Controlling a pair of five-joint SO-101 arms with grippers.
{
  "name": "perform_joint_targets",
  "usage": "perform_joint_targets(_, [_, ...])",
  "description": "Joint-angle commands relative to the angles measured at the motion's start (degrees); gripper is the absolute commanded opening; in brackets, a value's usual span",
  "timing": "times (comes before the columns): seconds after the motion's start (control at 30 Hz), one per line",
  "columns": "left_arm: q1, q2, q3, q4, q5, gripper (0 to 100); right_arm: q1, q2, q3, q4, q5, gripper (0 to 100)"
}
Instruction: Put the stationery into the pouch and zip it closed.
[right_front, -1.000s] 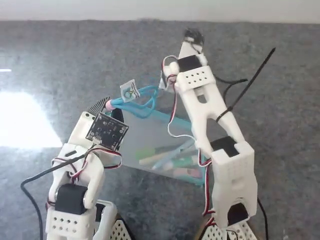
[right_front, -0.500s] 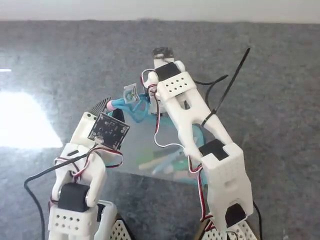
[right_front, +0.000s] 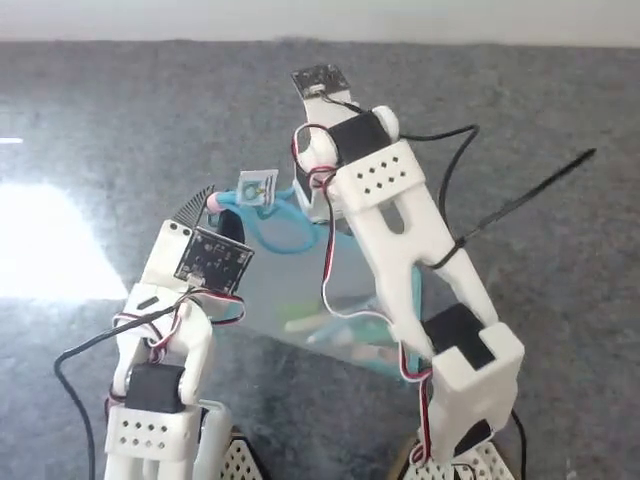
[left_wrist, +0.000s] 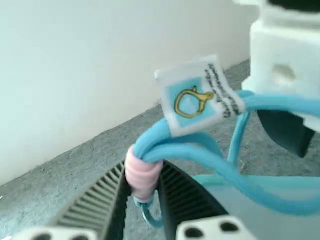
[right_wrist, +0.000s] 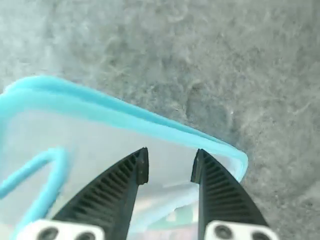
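Note:
The clear pouch (right_front: 290, 285) with blue trim lies between the two arms, and several pens and other stationery (right_front: 340, 325) show inside it. My left gripper (right_front: 212, 203) is shut on the pink sleeve (left_wrist: 142, 172) that binds the pouch's blue cord loop (left_wrist: 240, 165), just below a small white tag (left_wrist: 197, 95). My right gripper (right_wrist: 170, 165) stands open just above the pouch's clear face (right_wrist: 95, 145), close to its blue-edged corner (right_wrist: 239, 159), with nothing between its fingers. In the high view the right gripper (right_front: 308, 190) hangs over the pouch's far end, beside the tag (right_front: 257, 187).
The pouch rests on a grey speckled tabletop (right_front: 120, 130). A black cable tie (right_front: 530, 195) sticks out from the right arm. A bright glare patch (right_front: 40, 245) lies at the left. A white wall (left_wrist: 75, 65) runs behind the table.
The right arm has swung left, from beyond the pouch to over its far end near the cord loop. The left gripper has kept its hold on the pink sleeve and barely shifted.

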Motion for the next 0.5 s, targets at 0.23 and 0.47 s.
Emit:
perform_joint_targets(0.23, [0.35,-1.05,-0.66,-2.55,0.88,1,6.9,-3.65,2.37,-12.0,-13.8,15.4])
perform_joint_targets(0.47, [1.05,-1.14,-0.57,-2.64,4.13,1,0.31,4.09,2.02,-13.76,-20.31,33.9])
